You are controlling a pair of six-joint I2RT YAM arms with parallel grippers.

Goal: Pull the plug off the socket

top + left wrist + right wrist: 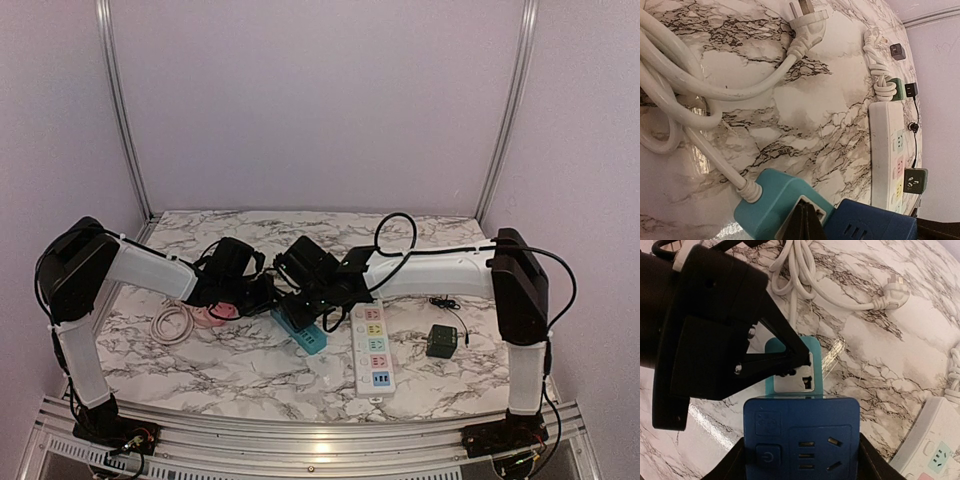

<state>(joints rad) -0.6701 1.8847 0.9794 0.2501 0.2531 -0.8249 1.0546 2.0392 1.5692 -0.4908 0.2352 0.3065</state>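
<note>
A teal socket block (775, 195) with a white face lies on the marble table, left of centre (305, 337). My left gripper (805, 220) is shut, its black tips pressed down on the white face; the right wrist view shows it from above (790, 360). A dark blue cube plug (800, 435) with a power button and outlet slots sits on the middle of the teal socket (812, 346). My right gripper (801, 455) is shut on the plug, one finger on each side. Whether the prongs are still seated is hidden.
A thick white cable (690, 90) runs from the teal block and ends in a white plug (807, 22). A long white power strip (371, 350) lies to the right, with a green adapter cube (441, 341) beyond it. The coiled cable (173, 323) is at left.
</note>
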